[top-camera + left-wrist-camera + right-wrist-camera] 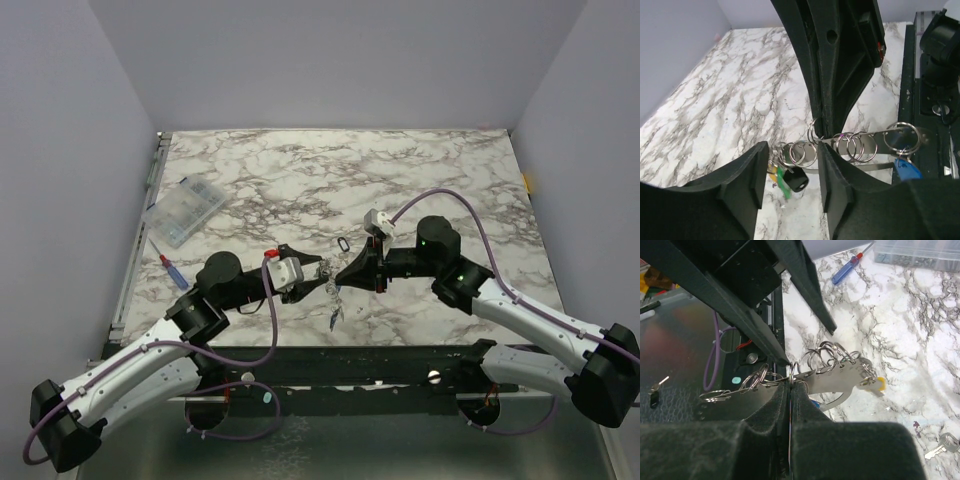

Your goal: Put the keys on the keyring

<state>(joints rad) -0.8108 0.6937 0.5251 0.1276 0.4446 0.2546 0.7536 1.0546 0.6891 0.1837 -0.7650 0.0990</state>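
A robot lab test cell: plain lavender walls [340,60] enclose a marble-patterned table [300,170].

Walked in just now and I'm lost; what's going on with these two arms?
The right gripper is shut on a flat metal strip strung with rings and keys. The left gripper is open, its fingers either side of some rings. A dark keyring lies apart on the table, and a loose key too.
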